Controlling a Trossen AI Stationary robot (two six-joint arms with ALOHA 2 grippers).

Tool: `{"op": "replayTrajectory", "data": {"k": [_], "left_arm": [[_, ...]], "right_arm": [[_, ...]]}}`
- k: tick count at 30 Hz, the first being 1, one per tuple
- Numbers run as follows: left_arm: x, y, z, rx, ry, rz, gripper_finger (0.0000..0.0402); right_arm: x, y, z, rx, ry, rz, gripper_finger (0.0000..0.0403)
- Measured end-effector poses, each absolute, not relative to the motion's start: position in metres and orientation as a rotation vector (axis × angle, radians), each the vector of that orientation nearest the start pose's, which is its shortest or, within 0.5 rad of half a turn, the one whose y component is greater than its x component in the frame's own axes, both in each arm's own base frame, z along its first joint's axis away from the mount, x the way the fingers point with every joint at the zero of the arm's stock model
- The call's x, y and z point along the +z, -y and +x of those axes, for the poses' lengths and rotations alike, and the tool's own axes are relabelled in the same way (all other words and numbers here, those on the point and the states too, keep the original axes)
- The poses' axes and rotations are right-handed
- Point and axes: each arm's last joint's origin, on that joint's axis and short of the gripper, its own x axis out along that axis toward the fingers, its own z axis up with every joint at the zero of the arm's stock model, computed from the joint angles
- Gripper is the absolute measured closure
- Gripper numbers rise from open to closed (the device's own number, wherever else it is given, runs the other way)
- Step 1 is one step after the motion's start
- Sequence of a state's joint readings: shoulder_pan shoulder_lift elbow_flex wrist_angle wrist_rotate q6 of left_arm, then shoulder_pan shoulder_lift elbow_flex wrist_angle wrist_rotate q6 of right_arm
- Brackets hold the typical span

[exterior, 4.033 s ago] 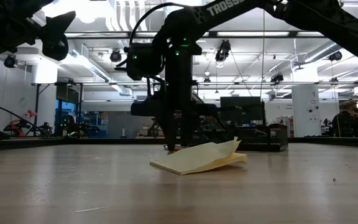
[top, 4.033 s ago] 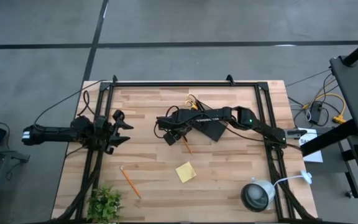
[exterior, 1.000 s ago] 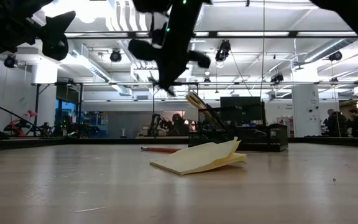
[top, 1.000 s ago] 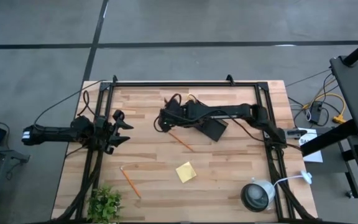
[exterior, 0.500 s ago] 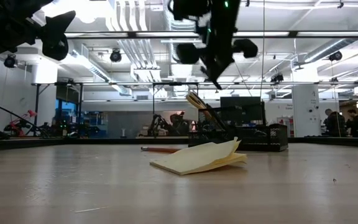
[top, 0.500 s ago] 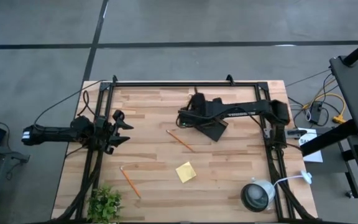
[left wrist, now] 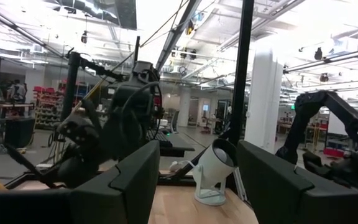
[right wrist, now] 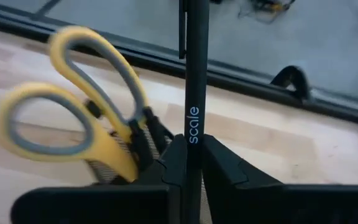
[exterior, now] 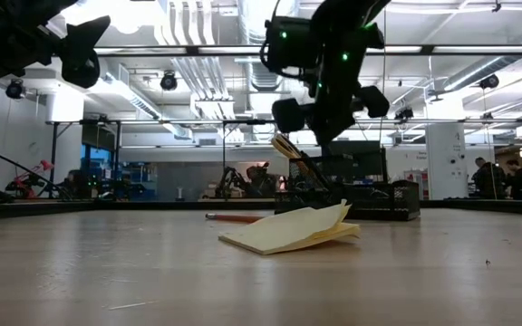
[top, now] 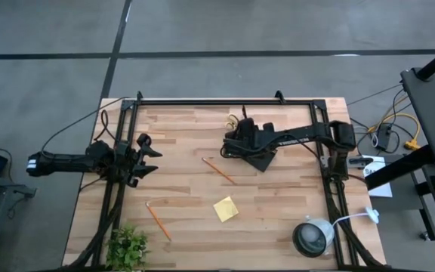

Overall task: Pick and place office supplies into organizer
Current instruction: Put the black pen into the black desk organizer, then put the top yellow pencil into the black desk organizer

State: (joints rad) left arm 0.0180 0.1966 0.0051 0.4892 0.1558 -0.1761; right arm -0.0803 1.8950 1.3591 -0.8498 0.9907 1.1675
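Above the organizer (top: 257, 155), a thin black pen (right wrist: 193, 93) is pinched by the right gripper (right wrist: 188, 163) beside yellow-looped scissors (right wrist: 73, 118); left gripper (left wrist: 194, 180) fingers are spread.

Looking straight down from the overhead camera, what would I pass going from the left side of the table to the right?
Left gripper → green plant → orange pencil → second orange pencil → yellow sticky-note pad → black organizer → round lamp.
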Motion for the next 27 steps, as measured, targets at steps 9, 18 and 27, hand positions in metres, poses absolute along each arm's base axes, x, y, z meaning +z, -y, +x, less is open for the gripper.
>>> {"op": "replayTrajectory", "data": {"k": [9, 18, 27], "left_arm": [[0.196, 0.003, 0.105, -0.163, 0.284, -0.149, 0.0201], [0.196, 0.003, 0.105, -0.163, 0.283, -0.149, 0.0201], [0.196, 0.003, 0.105, -0.162, 0.284, -0.149, 0.0201]], "right_arm": [[0.187, 0.053, 0.352, -1.435, -0.617, 0.217, 0.0315], [0.197, 0.041, 0.358, -1.304, -0.730, 0.194, 0.0273], [0.231, 0.011, 0.365, -1.027, -0.860, 0.255, 0.0240]]}}
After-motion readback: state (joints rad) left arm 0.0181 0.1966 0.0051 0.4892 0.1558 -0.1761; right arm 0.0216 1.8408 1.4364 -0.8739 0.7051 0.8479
